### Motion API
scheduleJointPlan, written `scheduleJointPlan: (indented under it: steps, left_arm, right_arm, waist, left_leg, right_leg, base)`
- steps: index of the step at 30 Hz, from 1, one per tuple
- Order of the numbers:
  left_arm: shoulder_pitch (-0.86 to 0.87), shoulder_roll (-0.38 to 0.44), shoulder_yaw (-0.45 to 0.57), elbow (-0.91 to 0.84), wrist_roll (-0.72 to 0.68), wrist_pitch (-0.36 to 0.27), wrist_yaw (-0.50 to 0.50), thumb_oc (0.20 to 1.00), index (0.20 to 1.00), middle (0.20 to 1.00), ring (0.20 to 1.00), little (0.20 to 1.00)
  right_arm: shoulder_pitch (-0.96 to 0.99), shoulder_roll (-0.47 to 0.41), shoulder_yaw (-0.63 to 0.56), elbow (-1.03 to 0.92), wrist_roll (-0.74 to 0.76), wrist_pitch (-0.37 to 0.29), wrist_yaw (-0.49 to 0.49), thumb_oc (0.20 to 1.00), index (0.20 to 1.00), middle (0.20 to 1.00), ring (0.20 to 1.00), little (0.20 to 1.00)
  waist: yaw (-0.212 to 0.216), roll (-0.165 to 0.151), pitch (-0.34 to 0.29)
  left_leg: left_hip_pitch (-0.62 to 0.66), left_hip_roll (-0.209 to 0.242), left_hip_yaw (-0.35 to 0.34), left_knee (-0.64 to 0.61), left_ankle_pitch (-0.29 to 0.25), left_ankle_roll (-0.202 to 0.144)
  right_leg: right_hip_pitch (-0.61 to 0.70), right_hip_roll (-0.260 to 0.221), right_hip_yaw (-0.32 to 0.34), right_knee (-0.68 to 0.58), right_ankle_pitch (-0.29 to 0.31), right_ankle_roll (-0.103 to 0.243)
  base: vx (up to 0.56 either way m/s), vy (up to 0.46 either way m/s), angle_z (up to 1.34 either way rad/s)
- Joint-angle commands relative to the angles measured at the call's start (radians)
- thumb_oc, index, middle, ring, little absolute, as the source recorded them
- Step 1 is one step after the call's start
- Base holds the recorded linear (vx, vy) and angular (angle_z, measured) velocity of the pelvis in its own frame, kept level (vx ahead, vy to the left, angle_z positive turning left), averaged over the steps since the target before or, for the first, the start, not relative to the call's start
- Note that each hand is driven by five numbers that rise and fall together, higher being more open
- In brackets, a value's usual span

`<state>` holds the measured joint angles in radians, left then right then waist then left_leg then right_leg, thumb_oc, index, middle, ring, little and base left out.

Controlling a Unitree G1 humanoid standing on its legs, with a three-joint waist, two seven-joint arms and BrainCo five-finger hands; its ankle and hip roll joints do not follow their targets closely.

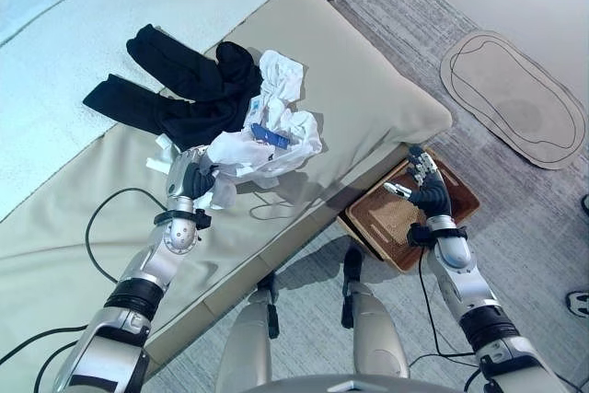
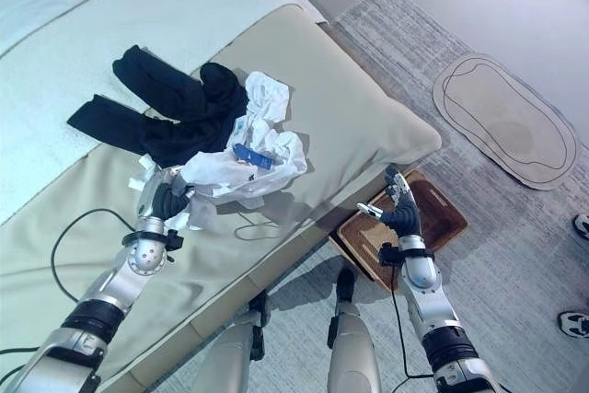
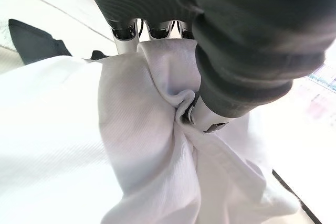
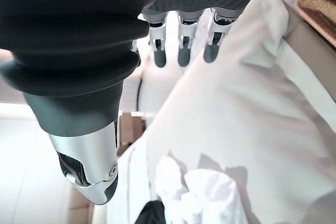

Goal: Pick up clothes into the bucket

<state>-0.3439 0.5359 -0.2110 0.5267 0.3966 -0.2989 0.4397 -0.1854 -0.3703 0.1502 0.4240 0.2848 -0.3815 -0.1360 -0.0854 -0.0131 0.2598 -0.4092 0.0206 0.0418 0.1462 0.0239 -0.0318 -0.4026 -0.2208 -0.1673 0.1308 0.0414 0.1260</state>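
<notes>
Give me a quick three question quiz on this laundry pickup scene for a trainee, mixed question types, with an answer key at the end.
1. True or false: the left hand has its fingers curled round the white garment on the bed.
2. Multiple choice: what lies directly beside the white garment, further from the robot? A. a black garment B. a red towel C. a pair of shoes
3. Short answer: where does the right hand hang, and is it holding anything?

Key
1. True; the left wrist view shows the cloth bunched between fingers and thumb.
2. A
3. Over the brown woven basket on the floor beside the bed, open and holding nothing.
</notes>
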Motion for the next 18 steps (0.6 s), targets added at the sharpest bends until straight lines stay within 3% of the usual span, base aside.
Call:
scheduleJointPlan:
  steps: [1, 9, 14, 18]
  left_arm:
    - [0.014, 0.022, 0.089, -0.104, -0.074, -0.065, -0.004, 0.2, 0.2, 0.2, 0.2, 0.2]
    - [0.069, 0.062, 0.175, -0.326, -0.201, -0.133, -0.079, 0.2, 0.2, 0.2, 0.2, 0.2]
    - [0.02, 0.109, 0.154, -0.491, -0.316, -0.165, -0.174, 0.2, 0.2, 0.2, 0.2, 0.2]
    - [-0.039, 0.103, 0.099, -0.553, -0.401, -0.17, -0.228, 0.2, 0.2, 0.2, 0.2, 0.2]
  right_arm:
    - [0.044, -0.009, -0.035, -0.012, -0.009, -0.019, 0.015, 1.0, 1.0, 1.0, 1.0, 1.0]
    - [0.05, -0.035, -0.032, -0.022, -0.105, 0.0, 0.021, 1.0, 1.0, 1.0, 1.0, 1.0]
    - [-0.045, -0.091, 0.074, -0.034, -0.276, 0.031, 0.03, 1.0, 1.0, 1.0, 1.0, 1.0]
    - [-0.14, -0.101, 0.142, -0.05, -0.288, 0.042, 0.051, 1.0, 1.0, 1.0, 1.0, 1.0]
  waist:
    - [-0.002, -0.017, -0.069]
    - [0.022, -0.014, -0.111]
    - [0.046, -0.012, -0.15]
    - [0.057, -0.012, -0.169]
  left_leg:
    - [-0.027, 0.007, -0.053, 0.019, -0.024, -0.036]
    - [0.097, 0.019, -0.053, -0.036, -0.024, -0.042]
    - [0.186, 0.027, -0.053, -0.077, -0.021, -0.047]
    - [0.239, 0.028, -0.056, -0.091, -0.026, -0.045]
  right_leg:
    - [0.048, -0.057, 0.019, -0.096, 0.093, 0.064]
    - [0.17, -0.041, -0.003, -0.142, 0.09, 0.067]
    - [0.25, -0.03, -0.022, -0.165, 0.078, 0.067]
    - [0.3, -0.023, -0.028, -0.168, 0.066, 0.064]
  base:
    - [0.05, -0.024, 0.03]
    - [0.07, -0.028, -0.02]
    - [0.06, -0.029, 0.06]
    - [0.07, -0.045, 0.02]
